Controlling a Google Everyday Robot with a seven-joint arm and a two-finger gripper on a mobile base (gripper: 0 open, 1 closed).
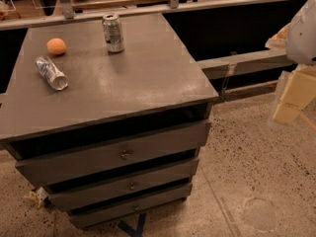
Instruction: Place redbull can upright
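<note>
The redbull can (51, 73) is slim and shiny with silver and blue patches. It lies on its side on the left part of the grey cabinet top (148, 78), its silver end pointing toward the front. My gripper (290, 100) hangs at the far right of the view, off the cabinet and above the floor, well away from the can. It holds nothing that I can see.
An orange (56, 46) sits just behind the lying can. A wider dull silver can (113, 32) stands upright at the back middle of the top. The cabinet has three drawers (123, 154). A railing (148, 9) runs behind; speckled floor (256, 172) lies to the right.
</note>
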